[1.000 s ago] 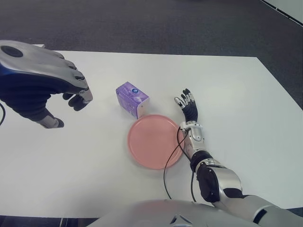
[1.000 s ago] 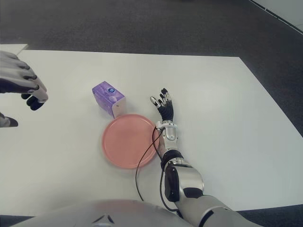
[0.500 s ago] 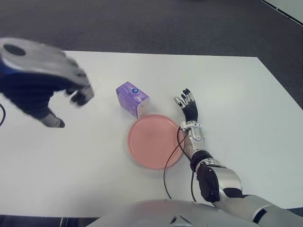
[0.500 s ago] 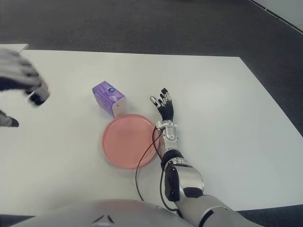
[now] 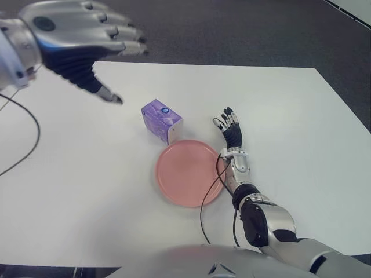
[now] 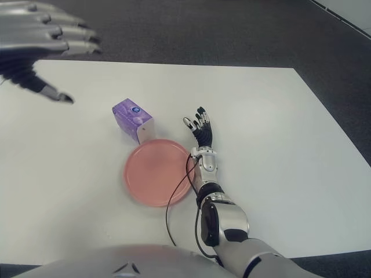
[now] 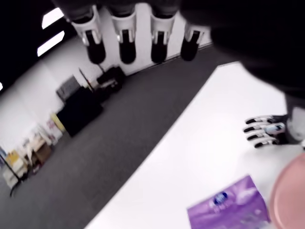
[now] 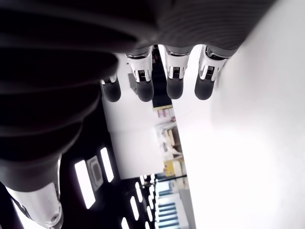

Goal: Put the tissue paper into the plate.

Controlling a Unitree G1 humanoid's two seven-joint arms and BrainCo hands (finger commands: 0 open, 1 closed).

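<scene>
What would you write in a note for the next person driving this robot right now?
Left hand: raised above the far left part of the white table, fingers spread, holding nothing.
Right hand: idle, fingers straight, showing just right of the pink plate.
Tissue pack: purple, on the table at the plate's far left edge; whether they touch is unclear. The plate has nothing on it.
Done: nothing yet; the pack is not grasped.
Left: bring the left hand to the pack, grasp it, set it on the plate.
</scene>
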